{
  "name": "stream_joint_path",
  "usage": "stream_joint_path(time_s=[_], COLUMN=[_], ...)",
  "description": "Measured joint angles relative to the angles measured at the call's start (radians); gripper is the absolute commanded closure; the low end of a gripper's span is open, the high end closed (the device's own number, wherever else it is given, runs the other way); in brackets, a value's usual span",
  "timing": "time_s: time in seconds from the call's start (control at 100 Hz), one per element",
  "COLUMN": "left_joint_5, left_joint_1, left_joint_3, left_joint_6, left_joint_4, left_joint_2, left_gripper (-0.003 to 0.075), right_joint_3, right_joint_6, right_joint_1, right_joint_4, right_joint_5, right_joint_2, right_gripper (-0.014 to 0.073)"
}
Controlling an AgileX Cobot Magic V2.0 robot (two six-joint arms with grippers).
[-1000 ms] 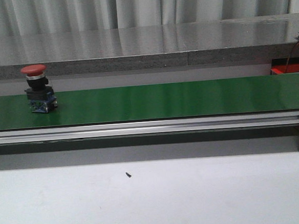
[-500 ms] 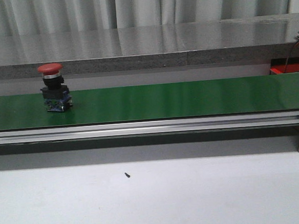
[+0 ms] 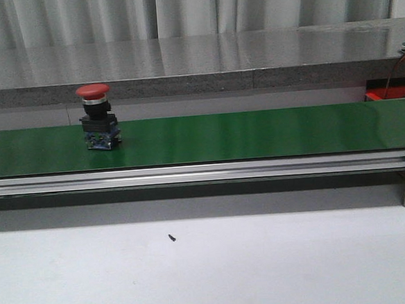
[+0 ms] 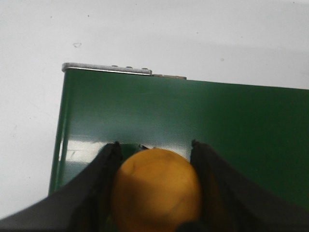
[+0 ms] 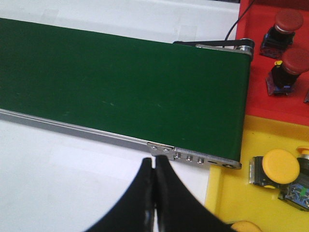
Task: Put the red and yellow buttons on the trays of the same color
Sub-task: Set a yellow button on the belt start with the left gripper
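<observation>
Yellow button [image 4: 155, 189]: pinched between the left gripper [image 4: 154, 166] fingers, above the belt's end, probably for setting onto the belt.
Red button [image 3: 98, 119]: upright on the green belt [image 3: 257, 134], no claw near in the front view.
Right gripper [image 5: 153, 166]: fingers pressed together, holding nothing, beside the belt's near rail.
Trays: yellow tray [image 5: 227, 193] just beside it; red tray [image 5: 256, 96] beyond; both already hold matching buttons.

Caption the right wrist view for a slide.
Shut right claw beside green conveyor belt; red tray and yellow tray hold matching buttons.
</observation>
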Motion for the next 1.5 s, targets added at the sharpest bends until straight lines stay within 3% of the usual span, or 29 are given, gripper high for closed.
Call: stream_joint_path(time_s=[0.16, 0.23, 0.32, 0.5, 0.59, 0.89, 1.31, 1.4, 1.5], left_joint_5=[-0.021, -0.024, -0.024, -0.026, -0.026, -0.030, -0.037, -0.037, -0.037], left_joint_1=[0.000, 0.000, 0.000, 0.000, 0.000, 0.000, -0.001, -0.002, -0.002], left_joint_3=[0.000, 0.000, 0.002, 0.002, 0.002, 0.002, 0.050, 0.104, 0.188], left_joint_6=[0.002, 0.002, 0.002, 0.002, 0.002, 0.044, 0.174, 0.192, 0.203], left_joint_4=[-0.004, -0.005, -0.007, -0.021, -0.033, -0.103, -0.200, -0.214, -0.218], left_joint_2=[0.040, 0.062, 0.076, 0.078, 0.078, 0.022, -0.316, -0.390, -0.470], left_gripper=[0.0702, 0.0660, 0.0538, 0.0192, 0.0124, 0.0119, 0.0123, 0.0164, 0.0277], right_joint_3=[0.000, 0.000, 0.000, 0.000, 0.000, 0.000, 0.000, 0.000, 0.000], right_joint_6=[0.000, 0.000, 0.000, 0.000, 0.000, 0.000, 0.000, 0.000, 0.000], right_joint_1=[0.000, 0.000, 0.000, 0.000, 0.000, 0.000, 0.000, 0.000, 0.000], right_joint_4=[0.000, 0.000, 0.000, 0.000, 0.000, 0.000, 0.000, 0.000, 0.000], right_joint_5=[0.000, 0.000, 0.000, 0.000, 0.000, 0.000, 0.000, 0.000, 0.000], right_joint_2=[0.000, 0.000, 0.000, 0.000, 0.000, 0.000, 0.000, 0.000, 0.000], right_gripper=[0.0664, 0.0664, 0.0664, 0.0664, 0.0664, 0.0664, 0.0664, 0.0664, 0.0664])
